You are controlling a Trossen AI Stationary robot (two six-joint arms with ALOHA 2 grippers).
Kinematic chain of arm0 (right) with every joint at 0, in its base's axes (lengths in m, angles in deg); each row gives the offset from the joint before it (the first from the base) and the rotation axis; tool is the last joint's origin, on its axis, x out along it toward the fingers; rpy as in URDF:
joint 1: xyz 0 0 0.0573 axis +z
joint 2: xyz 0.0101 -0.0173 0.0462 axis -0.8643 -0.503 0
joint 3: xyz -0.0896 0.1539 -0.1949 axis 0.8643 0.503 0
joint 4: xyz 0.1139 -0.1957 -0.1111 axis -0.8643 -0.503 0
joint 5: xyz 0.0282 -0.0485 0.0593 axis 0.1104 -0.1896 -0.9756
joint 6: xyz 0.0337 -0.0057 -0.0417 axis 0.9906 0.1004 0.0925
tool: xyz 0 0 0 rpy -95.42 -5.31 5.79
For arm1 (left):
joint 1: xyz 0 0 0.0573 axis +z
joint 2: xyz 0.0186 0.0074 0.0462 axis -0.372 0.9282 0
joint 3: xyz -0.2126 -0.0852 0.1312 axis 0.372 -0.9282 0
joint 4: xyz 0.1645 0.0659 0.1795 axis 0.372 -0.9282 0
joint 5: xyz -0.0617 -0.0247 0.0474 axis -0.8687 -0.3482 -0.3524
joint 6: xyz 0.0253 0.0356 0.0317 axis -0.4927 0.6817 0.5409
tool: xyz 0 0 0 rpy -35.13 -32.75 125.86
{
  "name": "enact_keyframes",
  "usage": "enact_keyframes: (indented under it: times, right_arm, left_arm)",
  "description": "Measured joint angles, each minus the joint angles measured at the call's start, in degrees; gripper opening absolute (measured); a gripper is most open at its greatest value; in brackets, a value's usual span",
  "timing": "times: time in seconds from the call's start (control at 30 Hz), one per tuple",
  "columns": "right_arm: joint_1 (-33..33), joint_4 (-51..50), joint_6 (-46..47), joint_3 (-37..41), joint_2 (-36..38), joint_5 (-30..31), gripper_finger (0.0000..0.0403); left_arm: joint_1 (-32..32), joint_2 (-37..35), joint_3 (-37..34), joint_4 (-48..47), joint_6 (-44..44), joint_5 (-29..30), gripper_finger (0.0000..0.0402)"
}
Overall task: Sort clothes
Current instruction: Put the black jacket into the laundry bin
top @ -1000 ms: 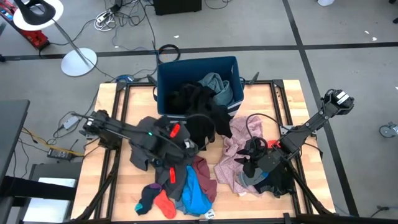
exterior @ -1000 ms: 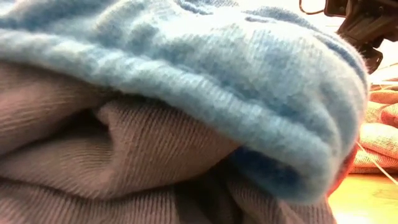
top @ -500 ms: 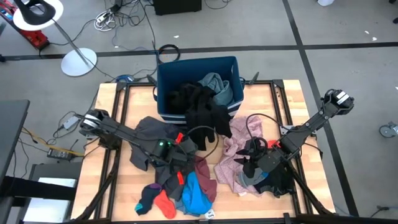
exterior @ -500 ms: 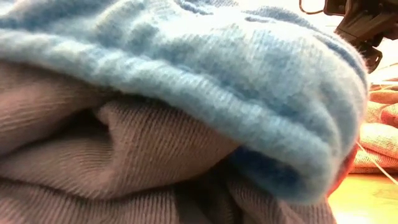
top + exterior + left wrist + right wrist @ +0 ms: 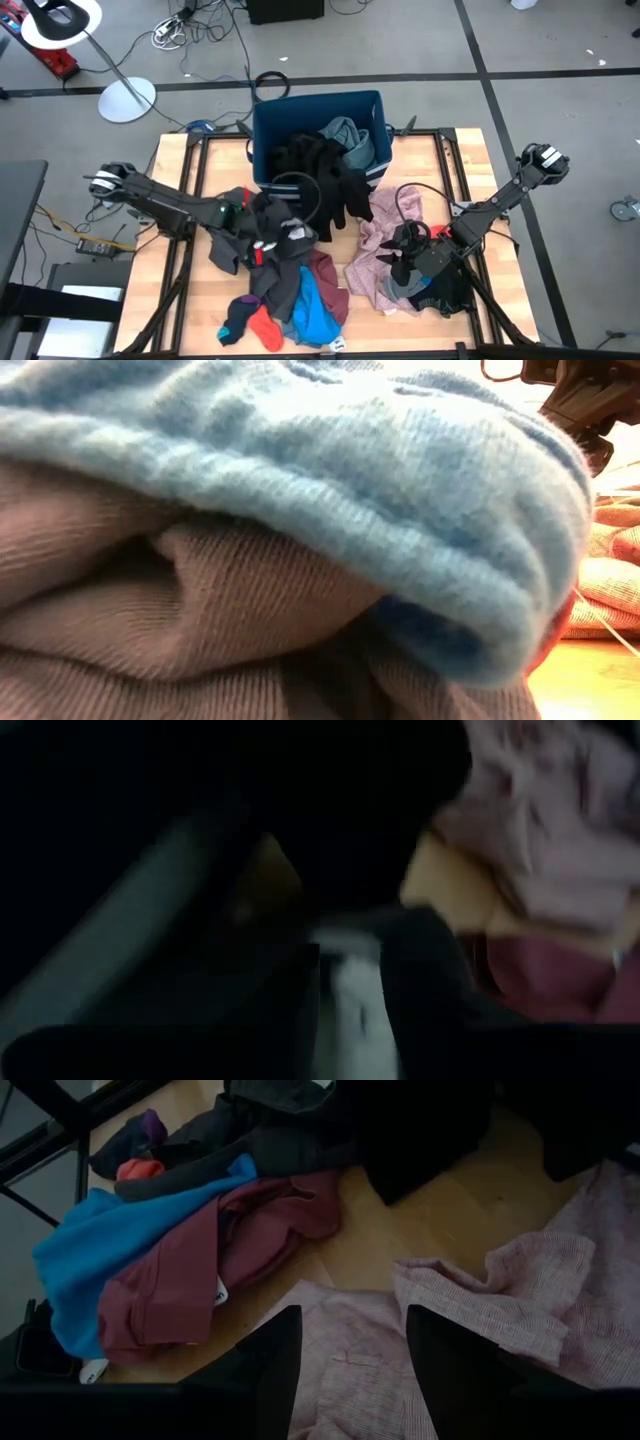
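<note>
Clothes lie in a heap on the table's near half: dark grey [image 5: 235,225], maroon [image 5: 325,270], bright blue [image 5: 315,305], orange-red [image 5: 265,328] and pale pink [image 5: 375,250]. A black garment [image 5: 325,180] hangs over the near wall of the blue bin [image 5: 265,130]; a grey-teal one [image 5: 350,140] lies inside. My left gripper [image 5: 272,240] is low over the dark grey clothes, its fingers apart around something pale [image 5: 350,1005] in the blurred left wrist view. My right gripper [image 5: 350,1370] stands open above the pink garment [image 5: 500,1300]. My left gripper is above the dark grey clothes, slanting in from the table's left. Blur and darkness hide the fingertips, so I cannot tell whether it touches anything.
In the low view, a light blue knit [image 5: 330,470] and a grey-brown cloth [image 5: 200,610] right in front of the camera hide nearly everything. A floor lamp [image 5: 120,95] and cables lie beyond the table's far left. Bare wood shows at the table's near left corner [image 5: 185,310].
My left gripper has sunk from above the heap down toward the dark clothes. My right arm has kept still.
</note>
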Motion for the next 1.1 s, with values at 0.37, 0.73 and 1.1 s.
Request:
enact_keyframes:
  times: [0.37, 0.73, 1.1]
  right_arm:
    - [0.0, 0.2, 0.0, 0.0, 0.0, 0.0, 0.0183]
    - [-0.2, 0.3, -0.1, 0.0, 0.0, 0.0, 0.0183]
    - [-0.2, 0.4, -0.1, 0.0, -0.1, 0.0, 0.0183]
  left_arm:
    - [8.3, 1.0, -5.6, 16.3, 4.4, -3.0, 0.0113]
    - [9.3, 8.4, -7.3, 36.4, 4.3, -2.1, 0.0113]
    - [9.4, 21.6, -3.0, 58.4, 4.5, -7.5, 0.0103]
